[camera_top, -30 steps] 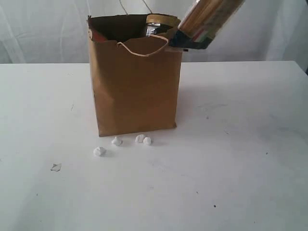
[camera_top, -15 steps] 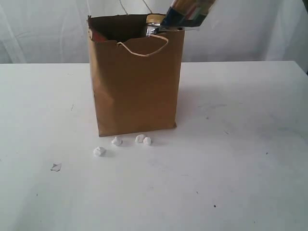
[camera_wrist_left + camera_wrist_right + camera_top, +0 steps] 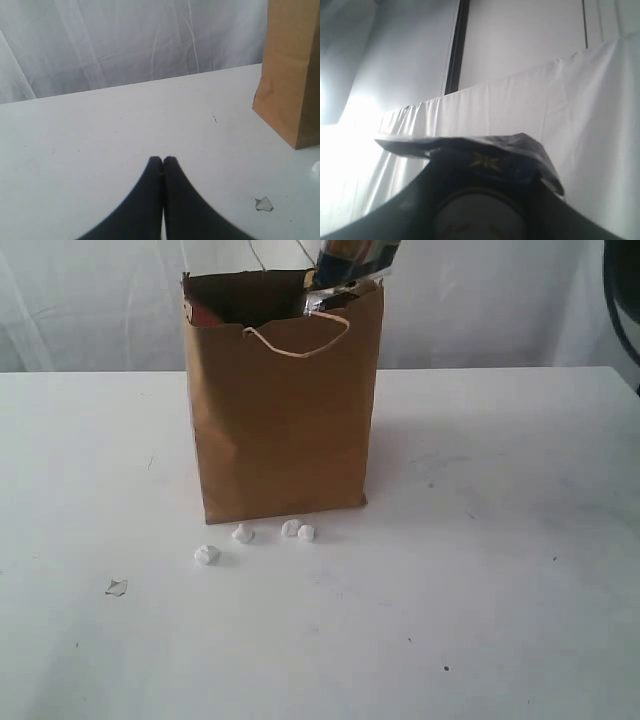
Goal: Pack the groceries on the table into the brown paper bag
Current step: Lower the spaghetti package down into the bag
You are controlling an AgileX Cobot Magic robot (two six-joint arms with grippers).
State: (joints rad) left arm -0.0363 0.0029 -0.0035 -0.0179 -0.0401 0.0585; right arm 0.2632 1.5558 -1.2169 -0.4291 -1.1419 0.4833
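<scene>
Right claw (image 3: 479, 205) seems clamped round the packet (image 3: 480, 155), though its wrist view is washed out by glare and the jaws are hard to make out; the packet's dark blue end fills that view close up. Left claw (image 3: 163, 161) is closed tight on nothing, over the surface (image 3: 100, 125) and apart from the bag (image 3: 292, 75). On the surface I can find no grocery lying loose in the exterior view: only the bag, upright near the middle, and a few scraps (image 3: 207, 554) just before its foot, which are no part of the job. Inside the bag's rim a red item (image 3: 205, 312) shows at the left corner, so I judge most of the packing done. The packet looks to be the last thing out: its lower end is at the bag's mouth on the right side, tilted, the rest running up out of frame. What is left, by my reading, is to lower it fully in, let go, and draw the arm clear.
</scene>
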